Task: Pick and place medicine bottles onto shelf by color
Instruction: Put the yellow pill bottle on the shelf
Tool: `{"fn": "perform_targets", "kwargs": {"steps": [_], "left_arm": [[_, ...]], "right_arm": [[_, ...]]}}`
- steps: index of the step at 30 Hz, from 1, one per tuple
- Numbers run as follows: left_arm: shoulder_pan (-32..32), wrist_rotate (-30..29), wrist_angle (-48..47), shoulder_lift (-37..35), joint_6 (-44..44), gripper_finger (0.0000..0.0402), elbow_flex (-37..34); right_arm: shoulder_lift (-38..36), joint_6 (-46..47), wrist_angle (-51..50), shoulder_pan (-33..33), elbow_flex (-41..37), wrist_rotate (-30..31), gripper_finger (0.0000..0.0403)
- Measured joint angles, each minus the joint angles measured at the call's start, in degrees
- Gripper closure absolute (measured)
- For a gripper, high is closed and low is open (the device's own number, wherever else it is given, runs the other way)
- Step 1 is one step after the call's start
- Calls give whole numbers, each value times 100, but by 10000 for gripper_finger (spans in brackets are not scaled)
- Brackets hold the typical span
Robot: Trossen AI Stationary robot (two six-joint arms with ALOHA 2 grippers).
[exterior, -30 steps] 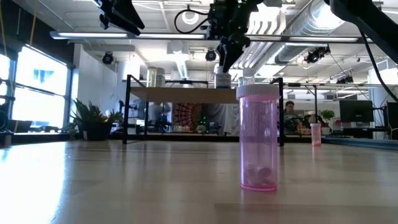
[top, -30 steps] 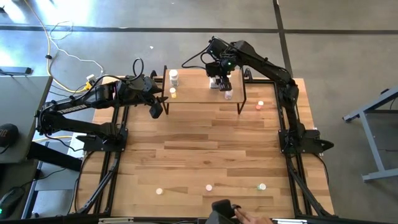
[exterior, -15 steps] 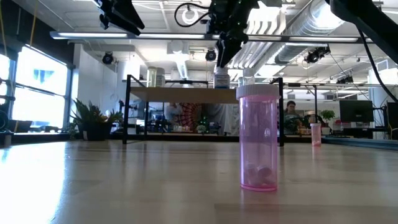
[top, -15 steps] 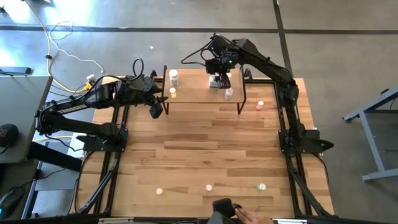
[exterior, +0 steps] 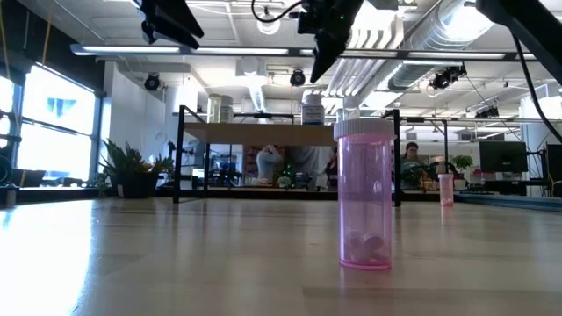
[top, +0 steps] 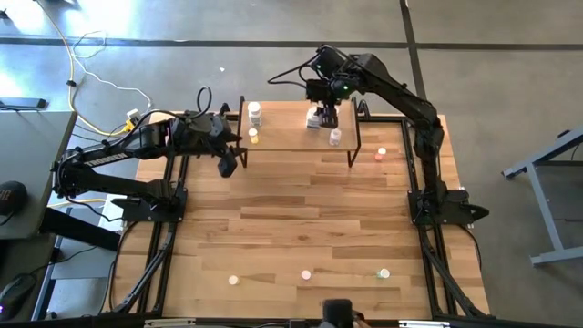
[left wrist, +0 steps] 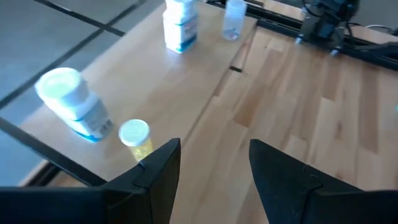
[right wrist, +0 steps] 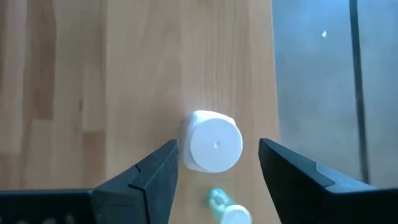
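The shelf (top: 291,138) stands at the table's far edge. On it stand a white bottle (top: 254,112), a small yellow bottle (top: 253,136), a second white bottle (top: 316,118) and a small pale bottle (top: 335,137). My right gripper (top: 326,102) hangs open above the second white bottle (right wrist: 214,149), whose cap shows below and between the fingers, apart from them. My left gripper (top: 228,164) hovers open at the shelf's left end, near the yellow bottle (left wrist: 135,135). A red-orange bottle (top: 381,154) stands on the table right of the shelf.
Near the table's front edge stand a yellowish bottle (top: 233,281), a pink bottle (top: 306,273) and a green bottle (top: 383,272). The pink bottle (exterior: 364,197) fills the low view's foreground. The middle of the tabletop (top: 301,210) is bare wood.
My right gripper has risen straight up from the white bottle on the shelf and rolled a little; the bottle stays upright where it was. A person's hand at the table's near edge has drawn back partly out of view.
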Motion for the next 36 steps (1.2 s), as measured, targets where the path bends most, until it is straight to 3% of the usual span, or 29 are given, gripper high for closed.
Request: {"fn": "perform_targets", "kwargs": {"steps": [7, 15, 19, 26, 30, 36], "left_arm": [[2, 310, -7, 93, -241, 222, 0], [-40, 1657, -322, 197, -803, 193, 0], [-407, 2062, -749, 242, -1102, 166, 0], [-1882, 1372, -1019, 331, -1118, 161, 0], [-2664, 842, -1036, 402, -1321, 161, 0], [-3600, 518, -1071, 655, -1581, 161, 0]], "right_arm": [[-113, 1267, -4, 218, 2, -20, 190], [-398, 2740, 99, 634, 2, 8, 190], [-529, 3290, 102, 841, 2, 277, 190], [-674, 4027, 104, 1080, 2, 665, 190], [-718, 4414, 147, 1170, 2, 675, 190], [-729, 4995, 100, 1415, 2, 526, 190]]}}
